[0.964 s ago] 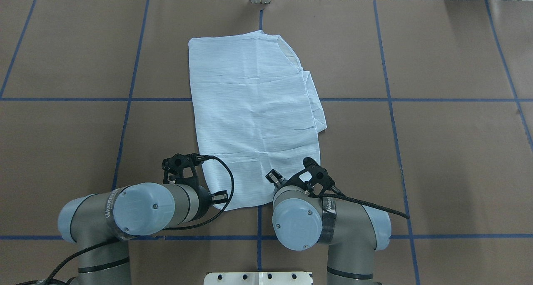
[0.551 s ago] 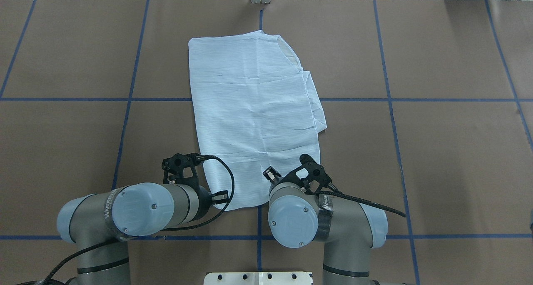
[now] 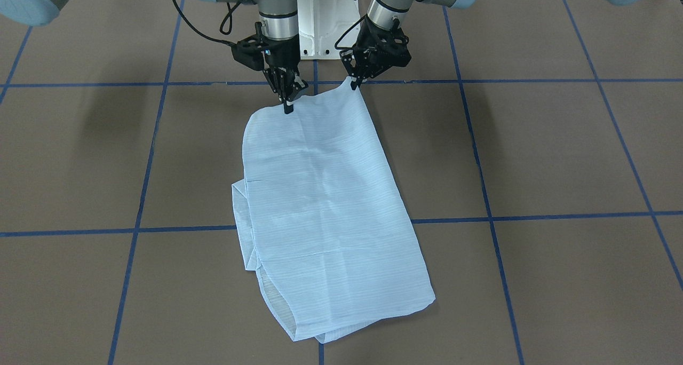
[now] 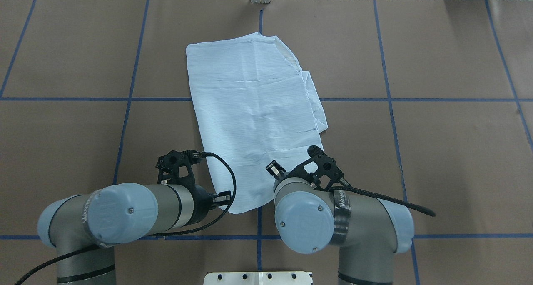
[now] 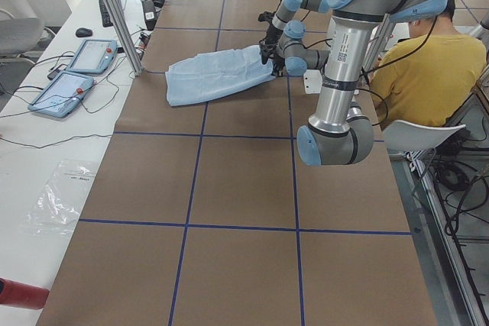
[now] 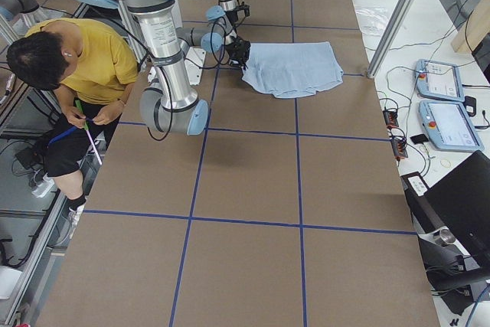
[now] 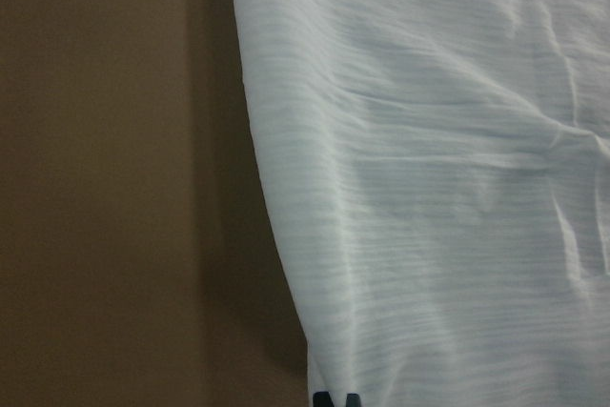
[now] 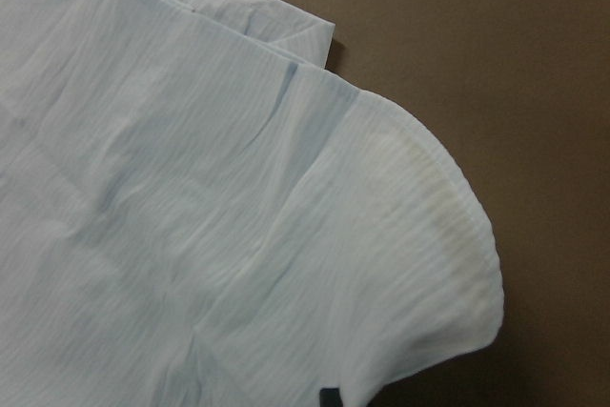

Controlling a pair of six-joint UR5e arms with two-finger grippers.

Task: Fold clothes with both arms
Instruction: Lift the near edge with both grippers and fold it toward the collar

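Observation:
The clothes are one pale blue striped shirt (image 3: 325, 210), folded into a long panel on the brown table, with its collar end (image 4: 287, 53) farthest from me. A folded layer sticks out along one side (image 4: 314, 106). Both arms reach down at the shirt's near end. My left gripper (image 3: 353, 85) is shut on one near corner, which stands slightly lifted. My right gripper (image 3: 288, 106) is shut on the other near corner. Each wrist view shows cloth filling much of the frame with a dark fingertip (image 7: 335, 398) at the bottom edge (image 8: 329, 396).
The table (image 4: 449, 151) is brown with blue tape lines. The white pedestal base (image 3: 320, 18) stands between the arms. A seated person in yellow (image 6: 76, 67) is behind the robot. Control tablets (image 5: 76, 74) and a metal post (image 5: 114, 13) are beyond the far edge.
Both arms have lifted. The shirt's near end has drawn narrower and lifted at its corners.

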